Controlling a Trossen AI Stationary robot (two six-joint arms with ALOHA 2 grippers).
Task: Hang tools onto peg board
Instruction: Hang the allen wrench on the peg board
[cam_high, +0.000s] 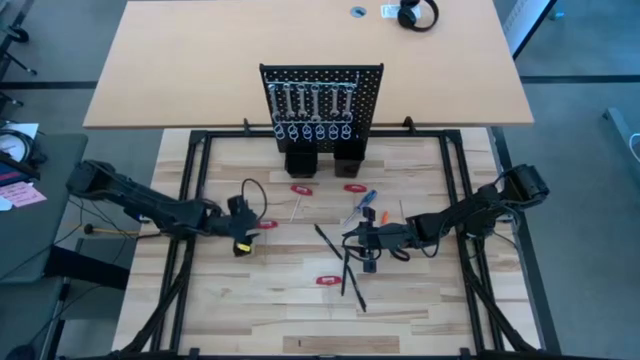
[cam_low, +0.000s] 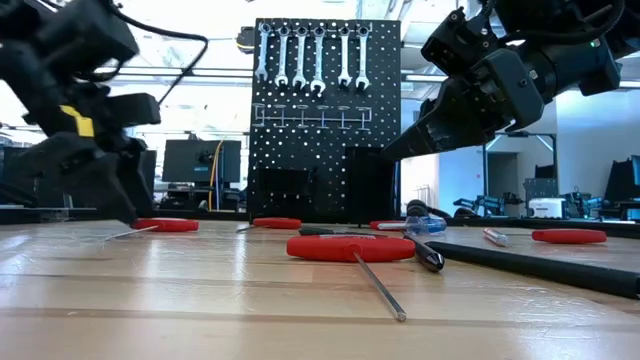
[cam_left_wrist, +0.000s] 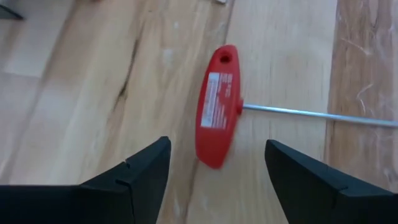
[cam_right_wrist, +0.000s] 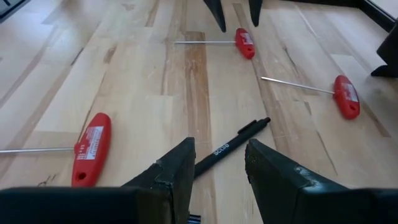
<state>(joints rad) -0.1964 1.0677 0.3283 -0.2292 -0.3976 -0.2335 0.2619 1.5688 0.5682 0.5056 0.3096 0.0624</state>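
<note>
A pale wooden slatted table (cam_high: 420, 310) sits inside a black metal frame (cam_high: 187, 200). Behind it stands a tan desk (cam_high: 200, 70) with black headphones (cam_high: 417, 14) near its far edge. Computer monitors (cam_low: 200, 160) show in the room beyond.

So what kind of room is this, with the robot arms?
Probably a robotics lab or workshop: a peg board hung with wrenches, computer monitors behind, tools on a wooden workbench.

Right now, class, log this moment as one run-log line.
left gripper: open over red T-handle key | right gripper: open above black pen | peg board: wrenches hung
</note>
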